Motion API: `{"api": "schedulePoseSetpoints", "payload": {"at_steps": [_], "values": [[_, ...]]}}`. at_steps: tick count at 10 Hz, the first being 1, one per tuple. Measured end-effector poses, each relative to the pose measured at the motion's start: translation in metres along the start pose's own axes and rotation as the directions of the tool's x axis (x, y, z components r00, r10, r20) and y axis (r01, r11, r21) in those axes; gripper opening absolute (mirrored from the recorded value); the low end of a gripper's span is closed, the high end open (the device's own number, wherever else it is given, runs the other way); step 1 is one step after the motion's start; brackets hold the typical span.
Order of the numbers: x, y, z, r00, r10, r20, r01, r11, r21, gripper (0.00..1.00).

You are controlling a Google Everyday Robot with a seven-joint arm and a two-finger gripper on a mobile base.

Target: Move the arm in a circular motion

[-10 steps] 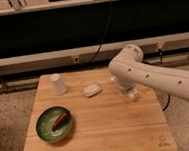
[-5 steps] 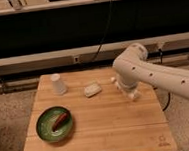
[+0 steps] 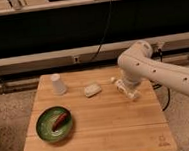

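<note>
- Arm (image 3: 158, 70), glossy white and built of thick tubular segments, enters from the right side and reaches over the worktop's far right corner.
- Its rounded elbow joint sits highest, above the far edge; from there 1 segment slopes down to the right and leaves view, marked with a row of small dark dots.
- A shorter segment drops from the elbow toward the wooden table (image 3: 113, 133), ending in the gripper (image 3: 128, 89).
- The gripper lies directly below the elbow, over the boards just inside the right edge, toward the far side; whether it touches the wood cannot be told.
- Whether the gripper's fingers are spread or closed cannot be told, nor whether anything is held in them.
- The table is pale slatted wood with a visible grain, square with rounded corners, and a small dark mark near its near right corner.
- A white paper cup (image 3: 58, 84), tapered and standing upside down, is near the far left corner.
- A small flattish white object (image 3: 92, 89) lies near the middle of the far edge, between the cup and the gripper, apart from both.
- A round green plate (image 3: 48, 130), glossy, sits toward the near left corner.
- On the plate lies 1 elongated reddish-brown item (image 3: 60, 120), set diagonally.
</note>
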Motion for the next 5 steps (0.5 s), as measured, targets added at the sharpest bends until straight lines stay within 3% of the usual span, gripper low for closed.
{"api": "schedulePoseSetpoints", "payload": {"at_steps": [1, 2, 5], "values": [[0.000, -0.001, 0.000, 1.000, -0.001, -0.001, 0.001, 1.000, -0.001, 0.04], [0.003, -0.021, 0.003, 1.000, -0.019, -0.004, 0.019, 1.000, 0.007, 0.04], [0.005, -0.021, 0.004, 0.999, -0.032, -0.006, 0.032, 0.999, 0.004, 0.04]]}}
